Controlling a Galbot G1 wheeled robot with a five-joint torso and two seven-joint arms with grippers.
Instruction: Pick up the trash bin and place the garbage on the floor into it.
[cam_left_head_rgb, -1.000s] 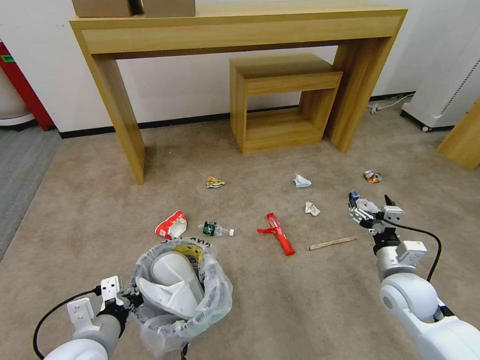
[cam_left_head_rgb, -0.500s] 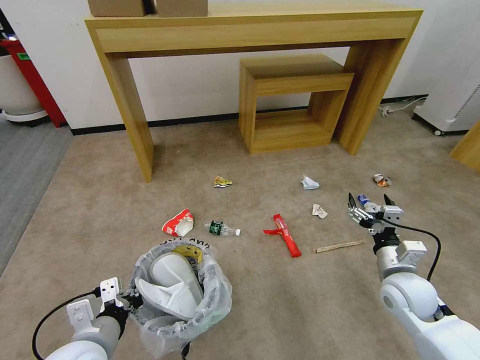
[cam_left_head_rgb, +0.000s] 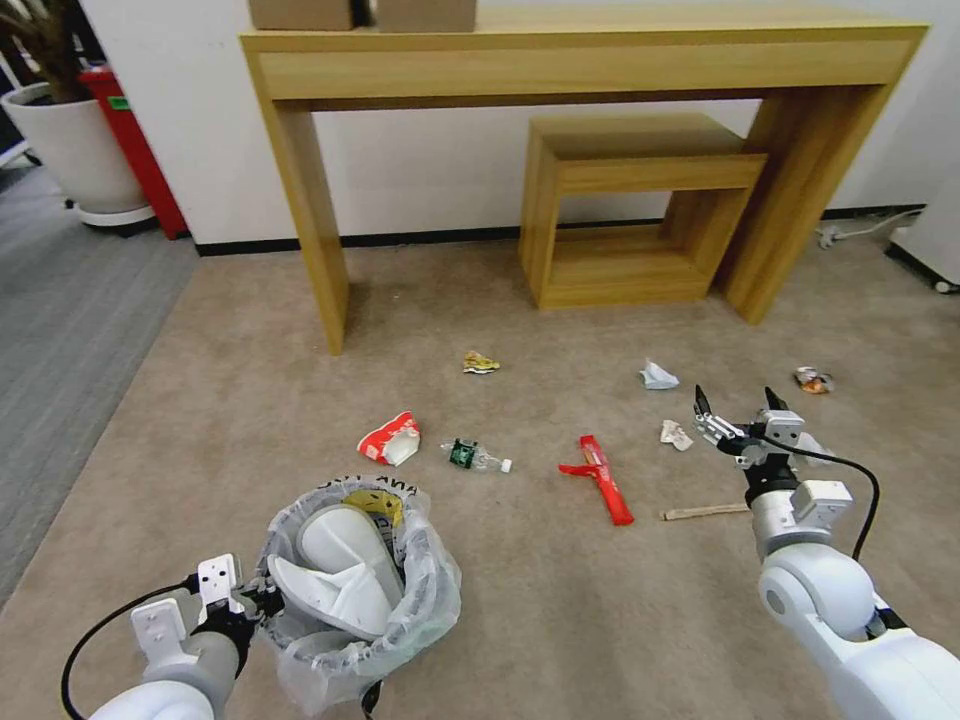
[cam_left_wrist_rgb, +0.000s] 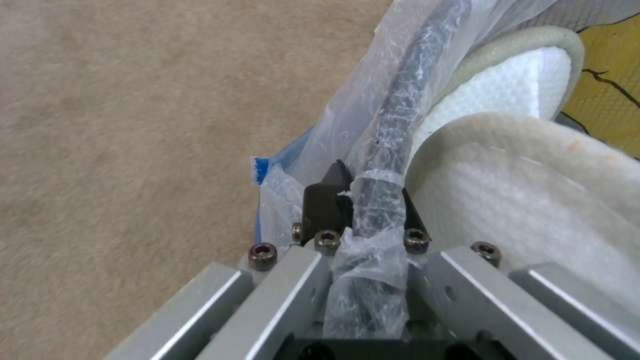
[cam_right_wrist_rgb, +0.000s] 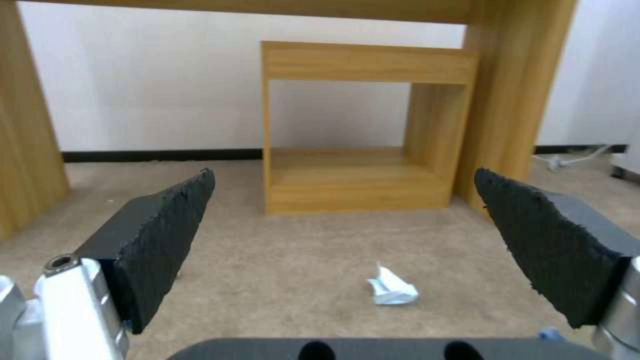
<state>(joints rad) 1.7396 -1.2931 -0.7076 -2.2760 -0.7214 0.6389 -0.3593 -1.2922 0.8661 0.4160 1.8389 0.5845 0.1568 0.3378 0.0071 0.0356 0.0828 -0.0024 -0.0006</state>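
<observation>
A beige carpet (cam_left_head_rgb: 520, 590) covers the floor, meeting a strip of grey carpet (cam_left_head_rgb: 70, 300) on the left. A white wall (cam_left_head_rgb: 420, 170) runs behind, edged by a dark baseboard (cam_left_head_rgb: 430, 238). Against it stands a tall wooden console table (cam_left_head_rgb: 580, 55) carrying two cardboard boxes (cam_left_head_rgb: 362, 13) — beneath it sits a smaller wooden table (cam_left_head_rgb: 640, 205). At the far left stand a white planter (cam_left_head_rgb: 72, 150) and a red bin (cam_left_head_rgb: 135, 150). A white cable (cam_left_head_rgb: 870, 225) lies by the wall at right.

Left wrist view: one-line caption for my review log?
Left gripper clamps the bag-lined rim of the trash bin, white slippers inside.
</observation>
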